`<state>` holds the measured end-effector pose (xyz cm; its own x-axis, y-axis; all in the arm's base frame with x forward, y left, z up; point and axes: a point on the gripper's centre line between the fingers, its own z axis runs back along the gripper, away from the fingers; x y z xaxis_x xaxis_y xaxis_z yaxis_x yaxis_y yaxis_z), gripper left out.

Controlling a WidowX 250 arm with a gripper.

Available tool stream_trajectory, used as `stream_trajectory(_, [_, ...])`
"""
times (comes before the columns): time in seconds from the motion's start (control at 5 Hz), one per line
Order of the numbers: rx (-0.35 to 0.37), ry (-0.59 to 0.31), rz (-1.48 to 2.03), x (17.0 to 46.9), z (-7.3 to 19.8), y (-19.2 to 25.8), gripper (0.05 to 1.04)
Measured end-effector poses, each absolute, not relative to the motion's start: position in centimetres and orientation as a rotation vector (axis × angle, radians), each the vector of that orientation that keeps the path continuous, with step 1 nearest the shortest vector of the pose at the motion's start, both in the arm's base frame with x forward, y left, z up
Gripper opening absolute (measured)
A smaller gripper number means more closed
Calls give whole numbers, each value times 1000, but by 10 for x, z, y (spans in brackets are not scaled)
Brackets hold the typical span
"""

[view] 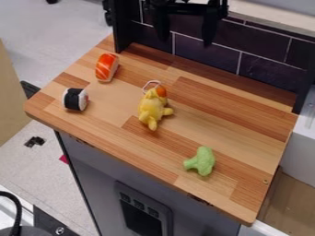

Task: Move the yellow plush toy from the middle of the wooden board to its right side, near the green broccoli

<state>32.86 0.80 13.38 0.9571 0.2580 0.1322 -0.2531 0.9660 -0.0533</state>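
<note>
The black gripper (186,34) hangs at the top edge of the view, in front of the dark tiled wall, its two fingers spread apart and nothing between them. Below it on the wooden counter lies a yellow plush toy (152,107) with an orange beak and a white loop at its head. An orange and white sushi piece (106,67) lies at the back left. Nearer the left corner is a black and white sushi roll (75,99). A green broccoli toy (201,161) rests toward the front right.
The wooden counter (246,129) ends at a dark tiled backsplash (203,53) with black posts at both ends. A white box-like surface (301,147) adjoins on the right. Below the counter's front edge is a grey cabinet front (111,170).
</note>
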Motion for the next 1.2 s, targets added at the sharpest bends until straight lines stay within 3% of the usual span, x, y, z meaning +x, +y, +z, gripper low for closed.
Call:
stream_trajectory(0.6, [28,-97,306,321,108,13,997])
stream_trajectory(1.2, [119,-118,339,301,71,59,997])
